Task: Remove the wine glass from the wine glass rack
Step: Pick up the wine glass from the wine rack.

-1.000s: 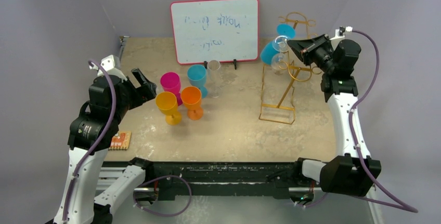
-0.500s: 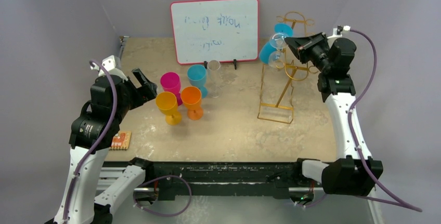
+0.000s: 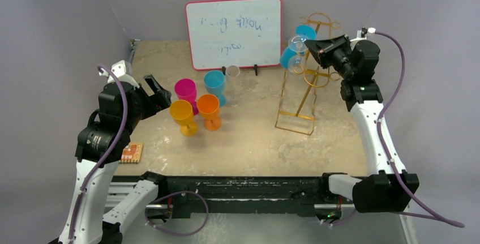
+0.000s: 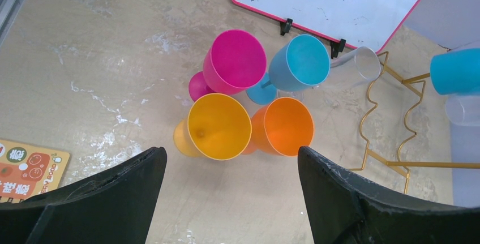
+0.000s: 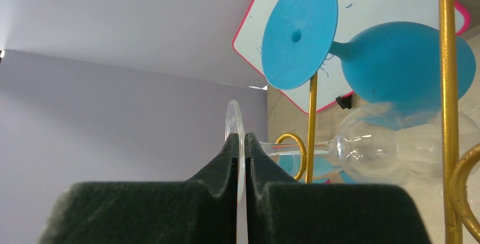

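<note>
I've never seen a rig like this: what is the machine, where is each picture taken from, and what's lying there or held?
Two robot arms are bolted at a table's near edge, each ending in a two-finger gripper. One picture looks down from above and behind; the other two come from wrist cameras. On the table stand four coloured goblets, a clear glass, a whiteboard and a gold wire wine glass rack. The left gripper hangs open facing the goblets, holding nothing. The right gripper is shut on the foot of a clear wine glass hanging in the rack, beside a blue glass.
</note>
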Robot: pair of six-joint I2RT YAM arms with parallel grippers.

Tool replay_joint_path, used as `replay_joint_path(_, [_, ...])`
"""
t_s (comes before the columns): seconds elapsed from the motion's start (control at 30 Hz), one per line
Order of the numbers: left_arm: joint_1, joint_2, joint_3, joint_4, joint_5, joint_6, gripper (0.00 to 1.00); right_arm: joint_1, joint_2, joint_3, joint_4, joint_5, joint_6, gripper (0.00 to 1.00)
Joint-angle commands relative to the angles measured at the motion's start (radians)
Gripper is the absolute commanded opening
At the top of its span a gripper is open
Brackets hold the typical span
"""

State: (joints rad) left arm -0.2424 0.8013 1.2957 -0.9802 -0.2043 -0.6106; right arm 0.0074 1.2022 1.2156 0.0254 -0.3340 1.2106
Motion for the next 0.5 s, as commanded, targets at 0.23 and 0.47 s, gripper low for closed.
replay_joint_path(0.23, [0.003, -0.008, -0.006, 0.05, 0.014, -0.018, 0.85, 0.07, 0.044, 0.126, -0.003, 0.06, -0.034, 0.0])
replay_joint_path(0.47, [0.003, -0.009, -0.011, 0.053, 0.016, -0.024, 0.85, 0.102, 0.04, 0.149, -0.051, 0.162, -0.041, 0.0])
